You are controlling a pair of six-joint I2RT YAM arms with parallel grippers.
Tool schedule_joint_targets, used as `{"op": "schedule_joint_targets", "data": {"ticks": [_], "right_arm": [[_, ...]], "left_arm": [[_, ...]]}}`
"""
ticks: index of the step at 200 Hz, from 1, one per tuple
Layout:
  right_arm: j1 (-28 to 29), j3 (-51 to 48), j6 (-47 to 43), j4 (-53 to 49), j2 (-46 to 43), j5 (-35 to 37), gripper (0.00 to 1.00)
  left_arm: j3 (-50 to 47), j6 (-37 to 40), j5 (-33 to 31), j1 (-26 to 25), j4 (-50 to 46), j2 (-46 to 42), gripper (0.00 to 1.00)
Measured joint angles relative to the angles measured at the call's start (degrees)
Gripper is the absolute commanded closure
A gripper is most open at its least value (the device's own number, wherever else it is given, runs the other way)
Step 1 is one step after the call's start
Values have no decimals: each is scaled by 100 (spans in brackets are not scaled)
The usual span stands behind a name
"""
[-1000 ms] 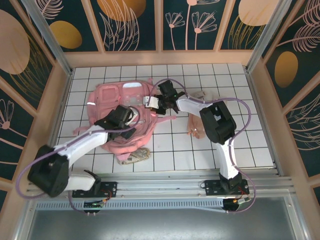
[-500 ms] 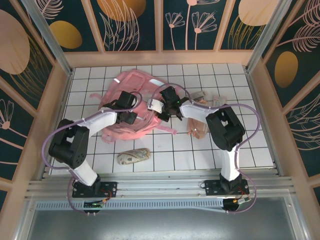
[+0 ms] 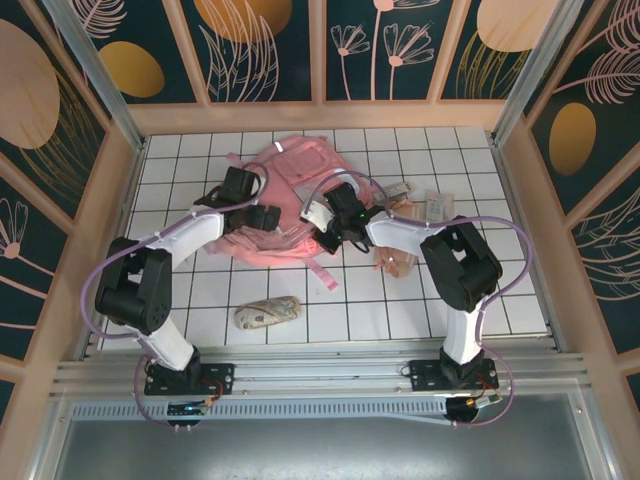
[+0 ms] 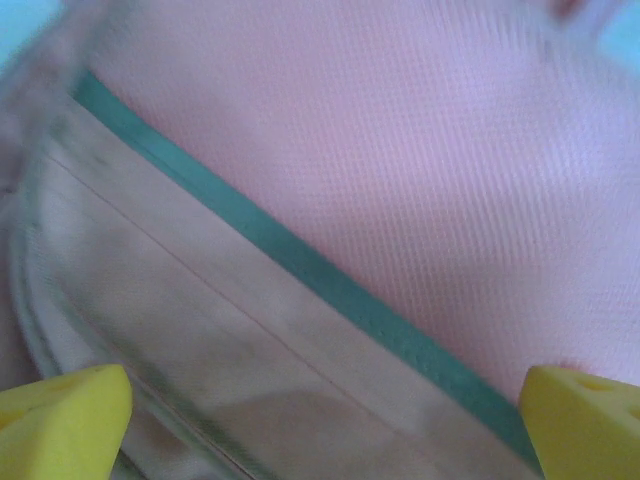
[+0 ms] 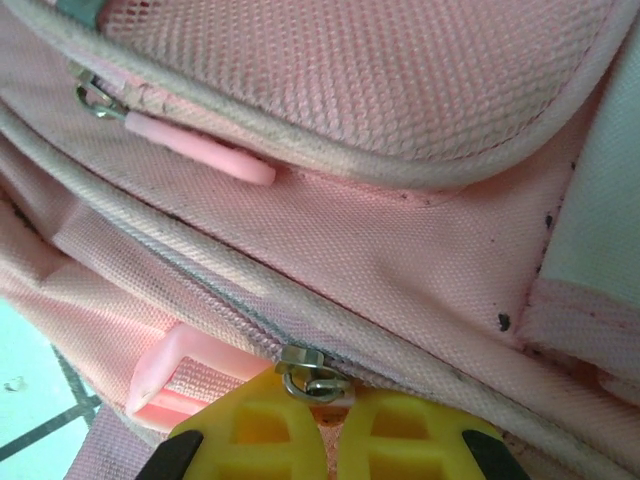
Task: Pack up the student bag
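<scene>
Clutter around the student bag (image 3: 290,185) was light. A patterned pouch (image 3: 267,312) lay on its own on the white tiled table (image 3: 500,290), nearer the arm bases and well apart from the bag. A small flat packet (image 3: 436,204) and a peach fabric item (image 3: 397,262) sat to the right of the right gripper. The packet's print was too small to read.

The bag lay crumpled toward the back middle of the table, with a loose strap (image 3: 325,270) trailing toward the near edge. Both arms reached over it, one from each side, and covered part of its lower half. A reflective strip (image 3: 279,146) showed near its far end.

Left gripper (image 4: 320,430): yellow fingertips (image 4: 60,420) spread wide at the frame corners, gripping nothing. They sat close over fine-weave pink fabric, a teal band (image 4: 300,265) and a beige panel (image 4: 150,330). That view was blurred.

Right gripper (image 5: 330,425): yellow pads pressed together, pinching the zip pull (image 5: 308,382), its metal slider right at the tips on a grey-toothed zip line. Above it were a coarse mesh pocket (image 5: 350,60) with pale piping, a soft pink rubber puller (image 5: 200,148) on a second zip, and a few dark specks on the weave.
</scene>
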Motion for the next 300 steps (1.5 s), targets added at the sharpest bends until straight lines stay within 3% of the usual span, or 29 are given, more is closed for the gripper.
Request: {"op": "schedule_joint_targets", "data": {"ticks": [52,106,114,118,128,130,134,140,179,219,260,300], "right_arm": [[-4,13,-26,-15,0,-323,100],[-4,275,-105,-337,120,-374,100],[-4,326,-120,-380,146,-380,100],[-4,356,-129,-407,162,-382,100],[-4,420,-140,-461,186,-387,100],[-4,433,-140,-474,188,-387,100],[-4,459,-142,-507,197,-385,100],[-7,496,-140,-551,208,-380,100],[-31,1071,15,-1438,361,-363,100],[107,1969,455,-2885,507,-387,100],[837,3032,1377,-4251,1014,-411,100],[964,3279,1718,-4553,1102,-798,100]], "left_arm": [[1397,-992,509,1220,-295,643,1],[1545,-1425,1102,1593,-1043,1508,4],[1543,-1473,1220,1589,-1029,1690,13],[1545,-1491,1296,1589,-1001,1757,22],[1545,-1556,1561,1635,-879,1860,57],[1545,-1602,1628,1646,-868,1871,70],[1545,-1602,1709,1665,-850,1871,86],[1532,-1635,1836,1700,-820,1869,100],[1113,-2603,2758,1998,87,1777,100],[807,-3759,2975,1985,758,1342,100],[378,-4774,3169,1963,1574,815,100],[319,-5165,3475,1956,1880,555,100]]}}
